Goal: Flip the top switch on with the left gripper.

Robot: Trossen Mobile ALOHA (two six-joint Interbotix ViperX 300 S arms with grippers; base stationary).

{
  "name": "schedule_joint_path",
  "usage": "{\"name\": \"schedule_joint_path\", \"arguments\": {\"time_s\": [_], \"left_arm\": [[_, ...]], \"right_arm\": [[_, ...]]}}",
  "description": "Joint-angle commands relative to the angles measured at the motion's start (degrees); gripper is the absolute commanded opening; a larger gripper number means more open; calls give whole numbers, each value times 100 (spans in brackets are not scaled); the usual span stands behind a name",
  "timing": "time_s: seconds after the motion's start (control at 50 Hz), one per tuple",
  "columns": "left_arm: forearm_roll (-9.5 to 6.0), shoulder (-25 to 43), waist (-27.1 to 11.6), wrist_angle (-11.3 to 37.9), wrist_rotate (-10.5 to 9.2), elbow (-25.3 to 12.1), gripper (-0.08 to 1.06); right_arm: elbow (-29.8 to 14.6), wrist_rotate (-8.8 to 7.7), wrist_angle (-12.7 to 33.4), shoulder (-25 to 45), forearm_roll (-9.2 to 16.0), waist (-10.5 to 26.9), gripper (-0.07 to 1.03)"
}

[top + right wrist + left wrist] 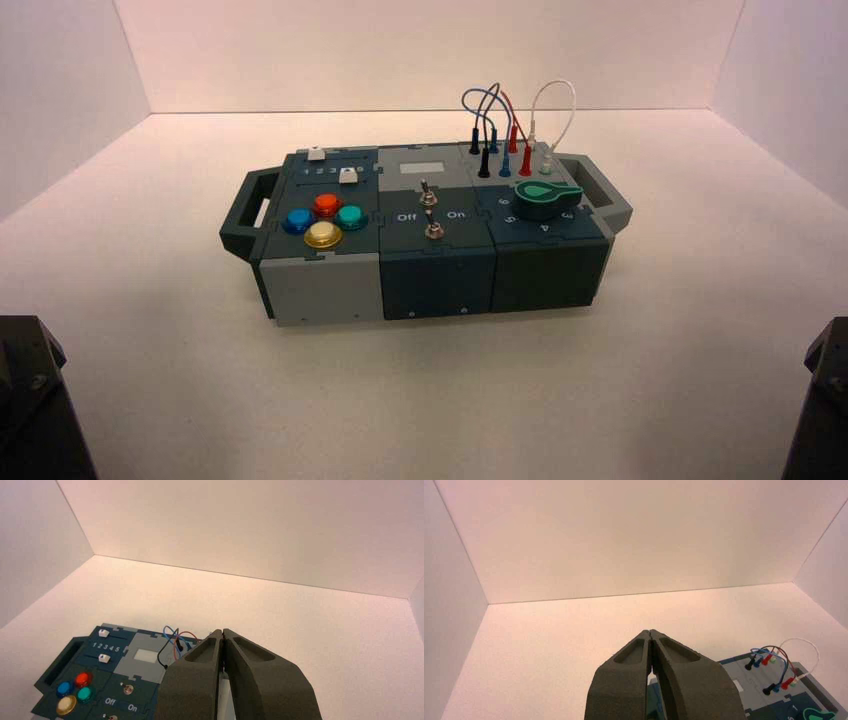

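Silver metal marks the top switch, a small toggle in the middle column of the box, below the pale display window and directly above the lower switch. The lettering "Off" and "On" is printed between the two toggles, "Off" toward the coloured buttons, "On" toward the green knob. The box lies with its controls facing up and its plain front wall toward the arms, which presumably leaves both levers reachable from above.

The left gripper is off the box, on the near left side. Its fingers are together at the tips, clamped on nothing and touching no control. A closed tip suits this job: a narrow point can push one lever without needing to grasp it. The right gripper waits off the box on the near right side, also closed and holding nothing, leaving the work area free for the left arm.

The step in hand is judged to be the start: approach has yet to be made. Next, bring the left gripper over the upper toggle, lower it on the "Off" side and push toward "On". Caution: a tip set too near the front may strike the lower switch instead
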Motion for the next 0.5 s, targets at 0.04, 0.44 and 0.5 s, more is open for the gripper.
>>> {"name": "schedule_joint_path", "arguments": {"time_s": [0.04,0.44,0.5], "left_arm": [[0,62,-18,-62,18,-97,-3],[18,176,-18,-44,26,-105,-3],[18,176,-18,-44,26,-105,-3]], "right_arm": [[-220,26,9,53,9,-9,-2],[-202,70,97,44,141,0,-2],[-202,70,105,44,149,-9,-2]]}}
